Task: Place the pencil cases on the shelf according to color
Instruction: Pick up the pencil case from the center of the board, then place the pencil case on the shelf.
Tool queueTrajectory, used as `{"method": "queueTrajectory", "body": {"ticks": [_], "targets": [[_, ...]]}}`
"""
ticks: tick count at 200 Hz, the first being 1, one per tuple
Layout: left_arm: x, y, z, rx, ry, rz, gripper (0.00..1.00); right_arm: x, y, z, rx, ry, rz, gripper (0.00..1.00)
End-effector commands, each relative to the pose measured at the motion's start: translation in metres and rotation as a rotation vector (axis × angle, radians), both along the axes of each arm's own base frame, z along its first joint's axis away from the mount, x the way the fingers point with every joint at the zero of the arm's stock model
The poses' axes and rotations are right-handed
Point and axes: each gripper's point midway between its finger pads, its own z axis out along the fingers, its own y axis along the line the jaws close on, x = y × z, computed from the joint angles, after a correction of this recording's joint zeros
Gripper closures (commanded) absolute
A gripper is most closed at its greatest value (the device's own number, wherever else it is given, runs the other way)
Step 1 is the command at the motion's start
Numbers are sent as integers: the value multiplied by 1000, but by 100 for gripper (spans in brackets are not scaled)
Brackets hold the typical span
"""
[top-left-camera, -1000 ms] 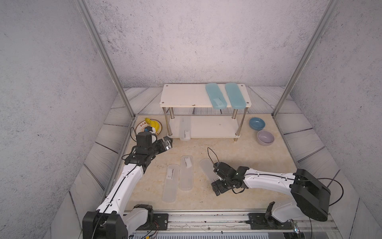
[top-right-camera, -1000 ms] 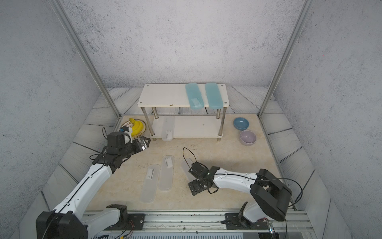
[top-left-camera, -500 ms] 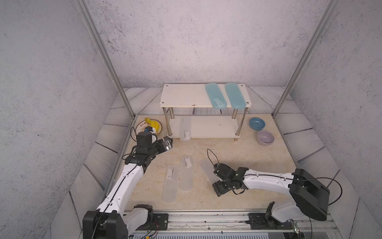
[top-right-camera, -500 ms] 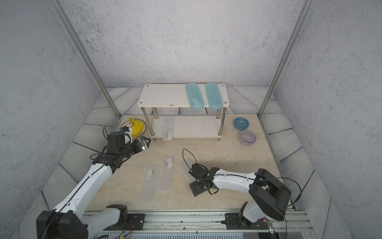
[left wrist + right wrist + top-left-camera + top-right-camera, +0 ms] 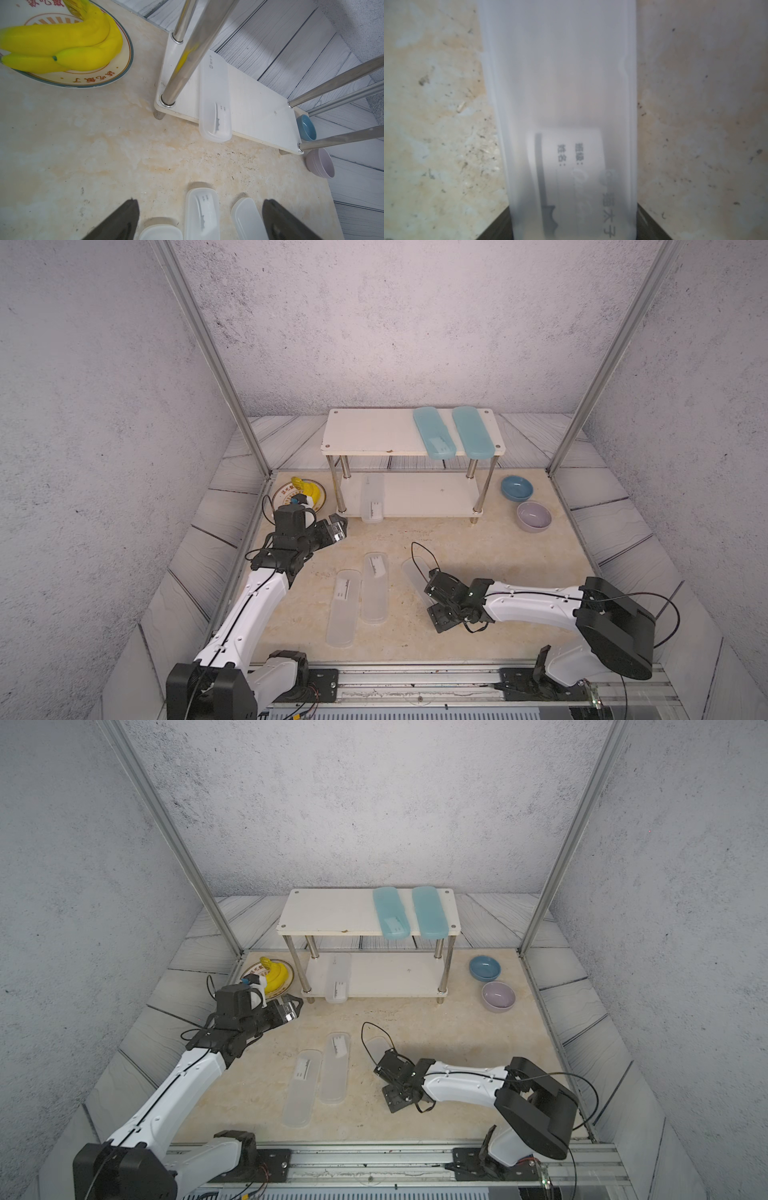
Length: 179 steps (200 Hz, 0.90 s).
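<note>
Right claw (image 5: 573, 226) closed inward, now pinching frosted case (image 5: 560, 72) labelled 班级/姓名; left claw (image 5: 200, 207) spread.

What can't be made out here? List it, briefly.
- Right gripper: fingertips cut off by the right wrist view's edge; contact with the frosted case unclear.
- That case, in both top views: mostly hidden under the gripper.
- Case labels, top views: print too small.

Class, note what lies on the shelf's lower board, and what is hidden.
One frosted pencil case lies on the lower board, overhanging its front edge; the rest seen is bare. In both top views the top board covers none of it.
</note>
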Motion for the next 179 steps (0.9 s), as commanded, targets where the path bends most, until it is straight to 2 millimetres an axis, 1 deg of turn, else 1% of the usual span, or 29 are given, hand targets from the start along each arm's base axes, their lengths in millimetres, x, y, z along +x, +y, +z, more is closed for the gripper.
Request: {"method": "queueTrajectory", "body": {"ticks": [1,22,42,79,100,135,154,168,179], "targets": [[-2,0,-3,13,7,-12,1,-7,-22,-1,-52,0,-39,40],[-2,0,-2,15,5,-13,1,1,-22,19,-16,-61,-64,43],[-1,0,0,15,3,-15,1,10,-21,46,36,-130,-101,45],[4,-2,17,1,-29,-18,1,33,-13,93,156,-278,-168,45],[11,-6,23,-25,-56,-26,1,47,-6,111,198,-319,-188,45],[20,-12,27,-40,-53,-46,1,76,11,123,235,-339,-234,46],[22,-13,30,-40,-60,-51,1,97,26,125,292,-342,-256,46],[22,-12,32,-36,-64,-49,1,114,36,120,329,-333,-280,46],[21,-12,32,-30,-69,-50,1,129,40,115,344,-329,-309,47]]}}
